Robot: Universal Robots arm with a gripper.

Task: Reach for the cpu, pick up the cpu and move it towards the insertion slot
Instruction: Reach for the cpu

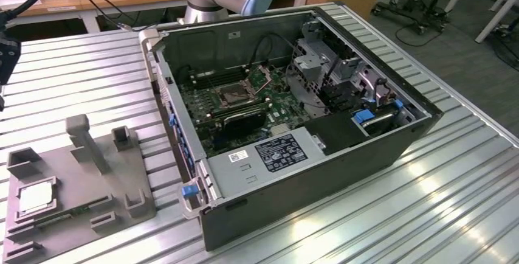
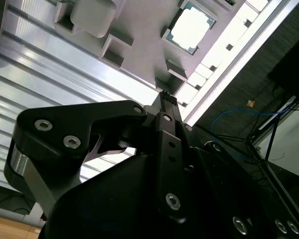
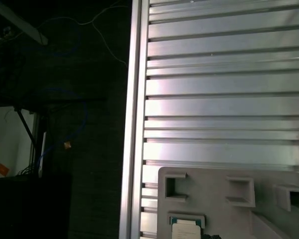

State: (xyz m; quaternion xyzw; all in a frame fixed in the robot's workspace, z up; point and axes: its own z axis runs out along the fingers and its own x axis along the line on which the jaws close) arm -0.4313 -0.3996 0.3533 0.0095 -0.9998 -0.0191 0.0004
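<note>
The small square silvery-topped cpu [image 2: 192, 27] lay ungrasped in its grey plastic tray [image 2: 139, 30] on the ribbed metal bench [image 1: 454, 203], ahead of and apart from the black fingers [image 2: 168, 99], which were shut on nothing, so pickup and carrying to the silver-framed square insertion slot [image 1: 233, 97] remained undone.

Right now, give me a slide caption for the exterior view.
The cpu lies in a grey tray at the exterior view's left; the insertion slot sits inside the open computer case.
</note>
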